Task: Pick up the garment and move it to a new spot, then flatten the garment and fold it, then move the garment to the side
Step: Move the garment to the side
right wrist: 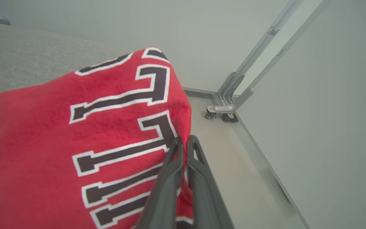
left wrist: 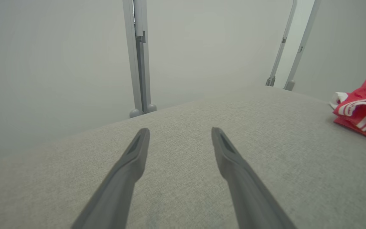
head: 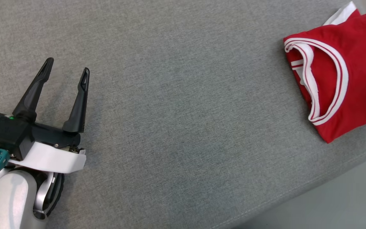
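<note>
Garment [head: 364, 54] — red jersey, white trim, folded; lay at the upper right of the head view on the grey counter [head: 183, 127], near its edge.
Left pincer [head: 68, 65] — lower left, fingers spread wide, nothing held, well apart from the garment.
Right pincer [right wrist: 184, 140] — fingers pressed together at the garment's lettered edge in the right wrist view; whether cloth was pinched could not be told.
</note>
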Motion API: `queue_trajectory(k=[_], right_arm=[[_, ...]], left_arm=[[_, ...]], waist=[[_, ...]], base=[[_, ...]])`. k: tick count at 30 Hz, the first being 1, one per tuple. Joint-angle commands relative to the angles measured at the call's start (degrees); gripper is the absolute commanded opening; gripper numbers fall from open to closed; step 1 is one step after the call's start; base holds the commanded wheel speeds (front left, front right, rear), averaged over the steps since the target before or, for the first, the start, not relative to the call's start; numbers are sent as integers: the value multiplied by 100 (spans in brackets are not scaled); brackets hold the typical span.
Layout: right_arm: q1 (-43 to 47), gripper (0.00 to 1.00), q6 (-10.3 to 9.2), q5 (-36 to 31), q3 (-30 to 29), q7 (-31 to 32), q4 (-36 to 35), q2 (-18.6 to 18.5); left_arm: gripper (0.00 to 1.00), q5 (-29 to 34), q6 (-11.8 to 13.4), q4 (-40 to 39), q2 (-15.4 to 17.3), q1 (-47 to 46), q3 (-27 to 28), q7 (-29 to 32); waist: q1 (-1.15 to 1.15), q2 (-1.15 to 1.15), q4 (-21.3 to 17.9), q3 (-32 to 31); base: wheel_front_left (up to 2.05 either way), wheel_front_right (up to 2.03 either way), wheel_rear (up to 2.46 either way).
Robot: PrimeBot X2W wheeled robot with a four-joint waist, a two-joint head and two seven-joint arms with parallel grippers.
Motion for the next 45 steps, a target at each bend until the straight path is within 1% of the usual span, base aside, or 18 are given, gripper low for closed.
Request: queue_trajectory(k=[1, 2, 3, 7, 10, 12, 15, 18, 21, 25, 26, 30, 34, 37, 42, 45], right_arm=[[-113, 40, -7, 26, -45, -62, 142, 29], [-178, 91, -7, 38, -77, -90, 284, 76], [-234, 100, -7, 56, -121, -122, 422, 117], [-311, 100, -7, 43, -295, -227, 873, 232], [-269, 100, -7, 105, -548, -288, 1006, 298], [-166, 100, -7, 136, -750, -308, 935, 359], [73, 100, -6, 110, -1195, -307, 459, 459], [455, 100, -6, -15, -1603, -307, -128, 674], [837, 100, -6, -203, -1846, -306, -717, 941], [1317, 100, -6, -419, -2016, -305, -1451, 1353], [1317, 100, -6, -419, -2016, -305, -1451, 1353], [1647, 100, -6, -593, -1874, -225, -2125, 1740], [1937, 100, -6, -754, -1642, 36, -2739, 2078], [2130, 100, -6, -903, -1481, 248, -3092, 2263], [2476, 100, -6, -1036, -1271, 480, -3457, 2495], [2723, 100, -6, -1069, -1189, 559, -3573, 2586]], left_arm=[[100, 42, -15, -31, 47, -133, 5, 7], [100, 42, -17, -35, 51, -138, -4, 5], [100, 43, -15, -29, 54, -152, -9, 6], [100, 35, 4, 18, 12, -216, -59, -29], [100, 1, 16, 92, -16, -208, -74, -91], [100, -27, 47, 165, -51, -131, -84, -137], [100, -85, 100, 271, -113, 16, -67, -223], [100, -140, 174, 385, -184, 167, -47, -318], [100, -202, 261, 489, -280, 338, -21, -418], [100, -274, 366, 587, -366, 535, 13, -516], [100, -274, 366, 587, -366, 535, 13, -516], [100, -361, 437, 695, -431, 687, 63, -591], [100, -411, 505, 770, -502, 820, 66, -651], [100, -422, 524, 830, -513, 901, 54, -676], [100, -478, 564, 943, -505, 1072, 90, -706], [100, -441, 651, 933, -572, 1272, 54, -732]], waist=[[0, 0, 59, 65], [0, 0, 72, 81], [0, 0, 81, 90], [0, 0, 120, 50], [0, 0, 139, -62], [0, 0, 147, -190], [0, 0, 166, -417], [0, 0, 226, -694], [0, 0, 325, -968], [0, 0, 524, -1285], [0, 0, 524, -1285], [0, 0, 758, -1551], [0, 0, 1017, -1778], [0, 0, 1219, -1917], [0, 0, 1471, -2187], [0, 0, 1576, -2373]], base=[[0, 0, 0], [0, 0, 0], [0, 0, 0], [0, 0, 0], [0, 0, 0], [0, 0, 0], [0, 0, 0], [0, 0, 0], [0, 0, 0], [0, 0, 0], [0, 0, 0], [0, 0, 0], [0, 0, 0], [0, 0, 0], [0, 0, 0], [0, 0, 0]])
